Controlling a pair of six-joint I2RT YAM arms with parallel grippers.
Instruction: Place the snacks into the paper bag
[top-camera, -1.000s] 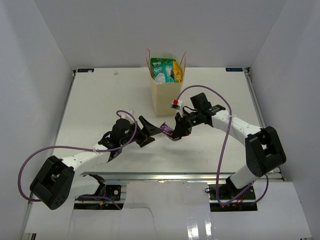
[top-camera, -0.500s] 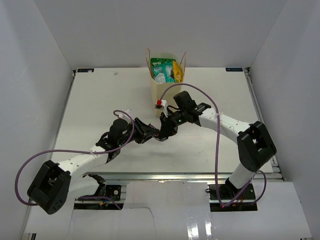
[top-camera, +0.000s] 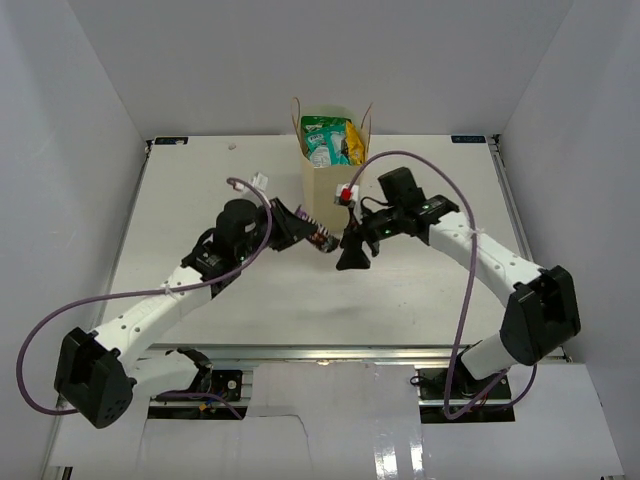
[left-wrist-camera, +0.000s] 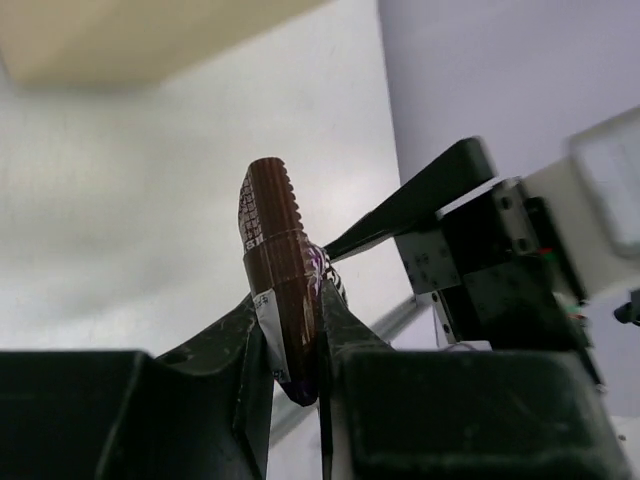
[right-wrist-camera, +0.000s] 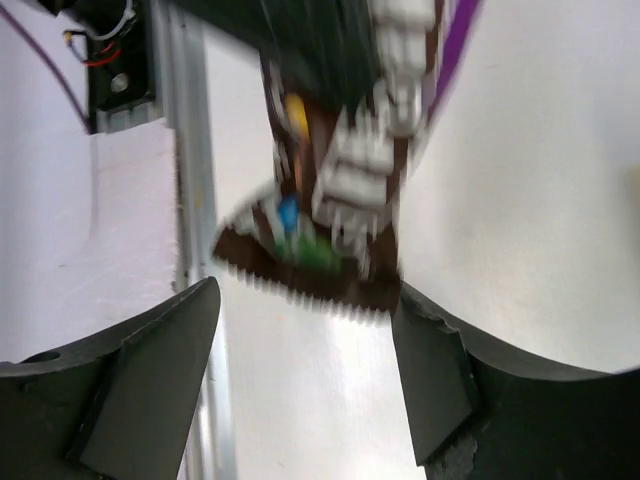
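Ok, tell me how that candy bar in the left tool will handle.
Probably fairly stiff: the candy bar stands straight out of the left tool without drooping. Likely light, held by one end only. Its glossy wrapper may slip.

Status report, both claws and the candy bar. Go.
Left claw shut on candy bar. Right claw open, close beside it. Bar not yet in paper bag.

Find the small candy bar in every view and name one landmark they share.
Top external: candy bar at picture centre, in the left gripper, just below the paper bag.
Left wrist: centre, upright, pinched between the fingers.
Right wrist: upper centre, blurred, above the open right gripper.
Shared landmark: the right gripper, visible in all three.
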